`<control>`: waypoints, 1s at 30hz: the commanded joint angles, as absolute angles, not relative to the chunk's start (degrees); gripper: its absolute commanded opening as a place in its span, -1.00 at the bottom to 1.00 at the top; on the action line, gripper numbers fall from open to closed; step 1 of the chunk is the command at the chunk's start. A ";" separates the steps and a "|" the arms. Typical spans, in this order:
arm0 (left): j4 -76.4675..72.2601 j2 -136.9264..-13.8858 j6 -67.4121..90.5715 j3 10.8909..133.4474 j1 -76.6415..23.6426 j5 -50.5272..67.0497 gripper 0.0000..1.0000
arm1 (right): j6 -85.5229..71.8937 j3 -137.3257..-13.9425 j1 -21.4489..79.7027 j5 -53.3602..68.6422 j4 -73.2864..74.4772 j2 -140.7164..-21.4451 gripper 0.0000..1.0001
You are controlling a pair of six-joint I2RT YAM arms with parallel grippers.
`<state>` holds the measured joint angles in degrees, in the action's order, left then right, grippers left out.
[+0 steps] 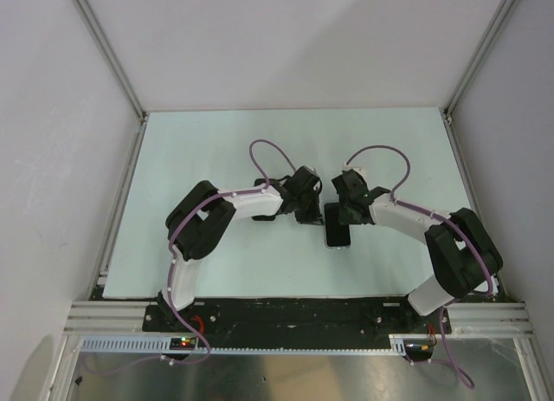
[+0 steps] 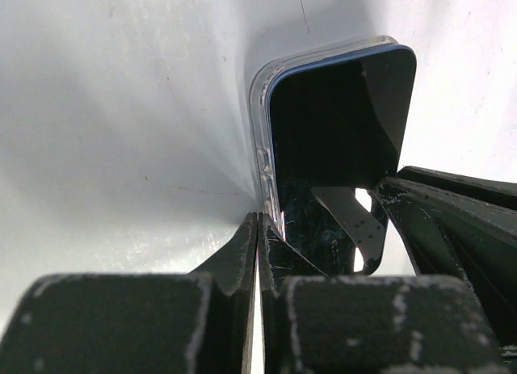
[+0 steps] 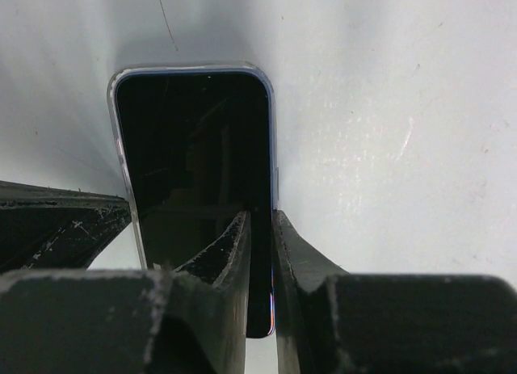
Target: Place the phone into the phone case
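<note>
The black phone [image 1: 338, 232] lies flat, screen up, at the table's middle between my two grippers. In the left wrist view the phone [image 2: 339, 123] sits inside the clear phone case [image 2: 258, 107], whose rim shows along its left side and top. My left gripper [image 2: 260, 224] is shut, tips against the case's left edge. In the right wrist view the phone [image 3: 194, 148] shows the case rim [image 3: 194, 69] round its top. My right gripper [image 3: 260, 224] is nearly shut, one finger on the screen, the other beside the right edge. From above, the left gripper [image 1: 313, 216] and right gripper [image 1: 340, 212] flank the phone's far end.
The pale table [image 1: 216, 141] is walled by white panels at the back and sides. The right gripper's body [image 2: 460, 229] shows in the left wrist view, and the left gripper's body [image 3: 56, 220] in the right wrist view, both close to the phone.
</note>
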<state>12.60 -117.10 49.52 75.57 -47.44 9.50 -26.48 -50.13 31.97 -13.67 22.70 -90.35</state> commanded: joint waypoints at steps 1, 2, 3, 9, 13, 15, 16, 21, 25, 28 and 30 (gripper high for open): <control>10.21 -117.48 49.76 77.57 -47.96 10.88 -0.91 | -30.88 -47.88 35.23 -7.76 15.73 -97.76 -0.76; 10.25 -117.41 49.80 77.46 -47.97 10.85 -0.91 | -31.13 -47.67 35.41 -7.31 15.38 -97.96 -0.77; 10.22 -117.28 49.73 77.40 -47.94 10.83 -0.91 | -31.30 -47.35 35.55 -6.73 14.85 -98.11 -0.79; 10.19 -116.55 49.50 76.55 -47.70 10.73 -0.91 | -32.99 -45.29 36.03 -2.06 11.09 -98.58 -0.69; 10.20 -115.53 49.03 75.64 -47.21 10.42 -0.90 | -33.13 -45.14 34.71 -1.90 11.36 -95.14 -0.52; 10.20 -114.84 48.80 75.09 -46.92 10.27 -0.89 | -32.89 -45.54 33.33 -1.64 11.98 -92.60 -0.41; 10.20 -114.46 48.66 74.81 -46.75 10.15 -0.89 | -32.75 -46.02 32.71 -1.70 12.71 -91.57 -0.37; 10.23 -112.89 47.94 73.73 -45.82 9.76 -0.88 | -31.71 -48.13 30.16 -2.54 15.48 -86.89 -0.23; 10.24 -111.51 47.25 72.79 -45.44 9.41 -0.86 | -31.36 -48.45 27.50 -2.57 17.17 -83.13 -0.22; 10.24 -110.86 46.79 72.67 -45.41 9.46 -0.85 | -31.09 -48.12 26.76 -3.88 18.82 -81.19 -0.29; 10.27 -110.82 46.61 72.75 -45.37 9.59 -0.85 | -31.13 -47.38 26.73 -4.55 19.25 -80.50 -0.36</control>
<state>11.66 -114.72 48.53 72.84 -45.58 9.67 -30.24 -48.12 27.22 -4.91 18.35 -83.61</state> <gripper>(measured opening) 0.074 0.350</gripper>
